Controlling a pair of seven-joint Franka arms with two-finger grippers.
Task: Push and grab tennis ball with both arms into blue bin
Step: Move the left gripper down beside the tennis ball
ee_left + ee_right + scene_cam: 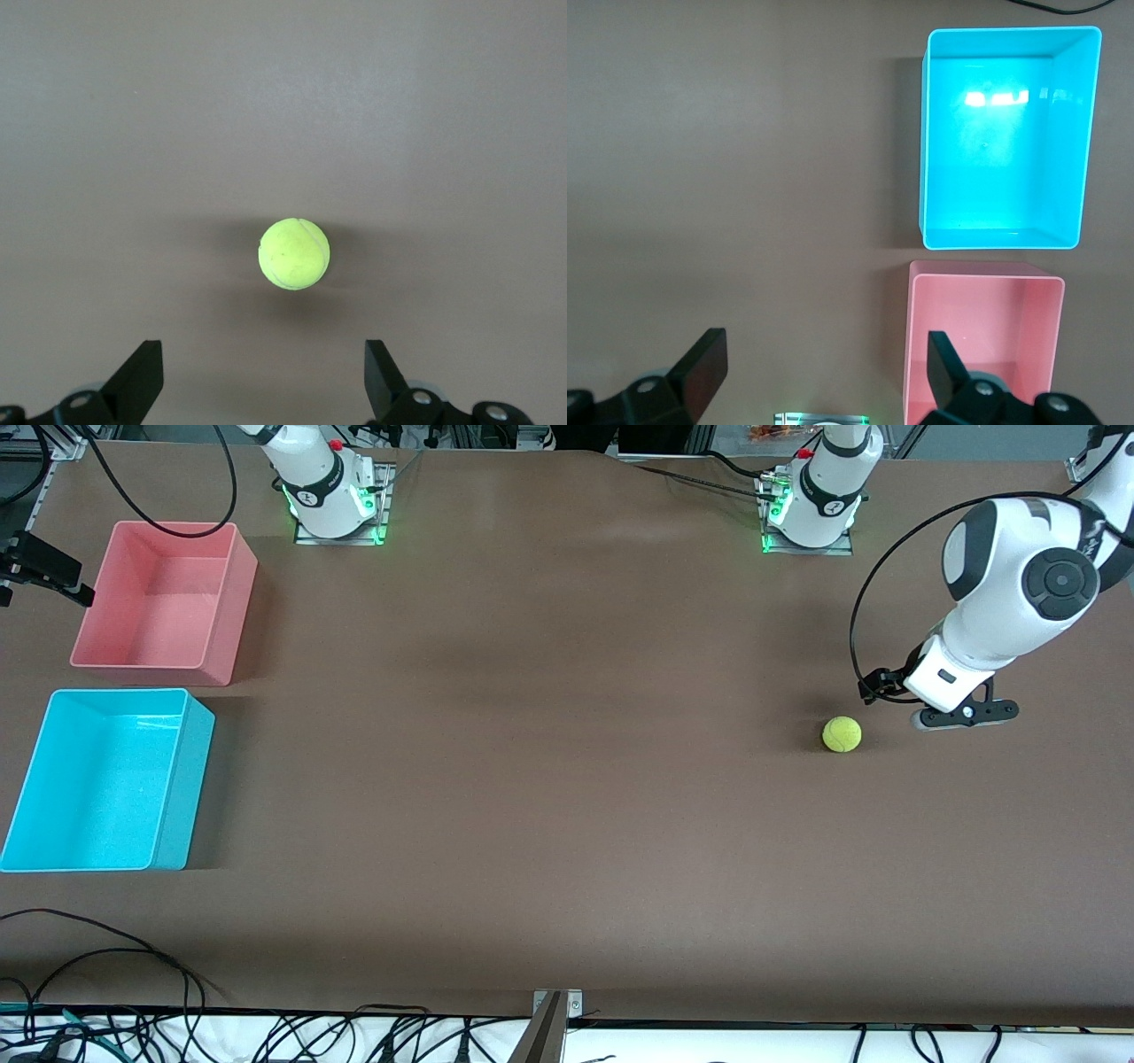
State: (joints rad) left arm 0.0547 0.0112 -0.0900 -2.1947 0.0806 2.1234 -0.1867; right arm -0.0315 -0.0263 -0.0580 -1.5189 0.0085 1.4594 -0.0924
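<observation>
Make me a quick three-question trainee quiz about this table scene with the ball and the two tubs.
1. True or false: the small fuzzy yellow-green tennis ball lies inside the bright cyan-blue rectangular plastic bin.
2. Which tub sits nearer the front camera? A) the pink rectangular plastic tub B) the cyan-blue bin
3. Fill in: the left end effector is beside the ball, and its fingers are ____.

Key:
1. False; the ball rests on the brown table at the left arm's end, while both tubs are at the right arm's end.
2. B
3. open. The right end effector, seen in the right wrist view, is open too, above the table near the tubs.
</observation>
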